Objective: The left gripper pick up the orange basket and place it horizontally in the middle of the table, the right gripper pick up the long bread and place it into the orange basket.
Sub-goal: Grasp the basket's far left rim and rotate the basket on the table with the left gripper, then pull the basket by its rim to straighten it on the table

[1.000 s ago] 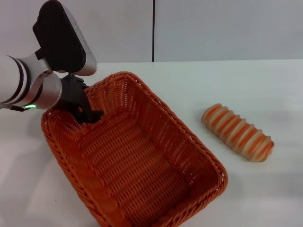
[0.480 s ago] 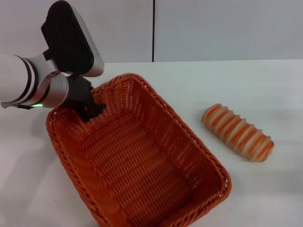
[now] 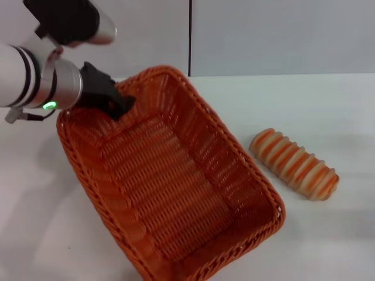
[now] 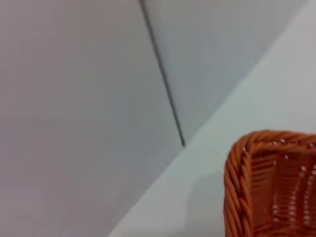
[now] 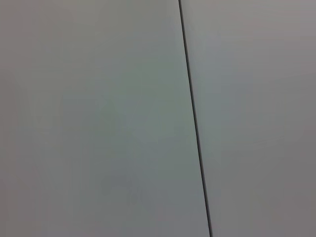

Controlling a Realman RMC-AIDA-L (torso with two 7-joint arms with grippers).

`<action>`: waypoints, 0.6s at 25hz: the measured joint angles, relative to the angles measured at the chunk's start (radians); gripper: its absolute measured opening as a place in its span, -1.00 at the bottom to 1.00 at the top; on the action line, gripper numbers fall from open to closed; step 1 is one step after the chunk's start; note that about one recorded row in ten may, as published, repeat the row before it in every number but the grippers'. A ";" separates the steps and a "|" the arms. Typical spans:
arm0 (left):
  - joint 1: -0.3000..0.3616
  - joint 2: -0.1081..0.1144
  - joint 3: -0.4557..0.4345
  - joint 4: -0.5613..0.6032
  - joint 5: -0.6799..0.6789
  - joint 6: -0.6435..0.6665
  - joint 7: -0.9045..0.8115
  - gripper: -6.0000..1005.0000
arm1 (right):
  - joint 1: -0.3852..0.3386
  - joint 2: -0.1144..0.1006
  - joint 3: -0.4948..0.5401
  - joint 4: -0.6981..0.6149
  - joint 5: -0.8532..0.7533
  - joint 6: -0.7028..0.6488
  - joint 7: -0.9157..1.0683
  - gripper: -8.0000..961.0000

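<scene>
Item: orange basket (image 3: 176, 187), lying on the white table (image 3: 328, 111), open side up.

Long axis: diagonal, running from the far-left corner toward the near right; not yet horizontal.

Holder: left gripper (image 3: 120, 105), clenched on the basket's far-left rim; that corner looks tipped up.

Risk: a one-corner hold on a large basket may slip or let it swing, since the weight hangs well away from the grip. The basket's near-right end could also sweep into the long bread (image 3: 295, 164), which lies just right of the basket, angled similarly.

Right gripper: not visible.
</scene>
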 joint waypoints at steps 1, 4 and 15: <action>0.009 0.000 0.000 0.023 0.001 -0.004 -0.033 -0.43 | 0.002 0.000 0.000 -0.001 0.000 0.000 0.000 0.29; 0.023 0.002 -0.001 0.061 0.015 -0.017 -0.135 -0.45 | 0.006 0.000 0.000 -0.002 0.000 0.000 0.000 0.29; 0.060 -0.001 -0.062 0.078 0.087 -0.009 -0.361 -0.54 | 0.014 -0.005 -0.006 -0.017 -0.003 0.000 0.010 0.29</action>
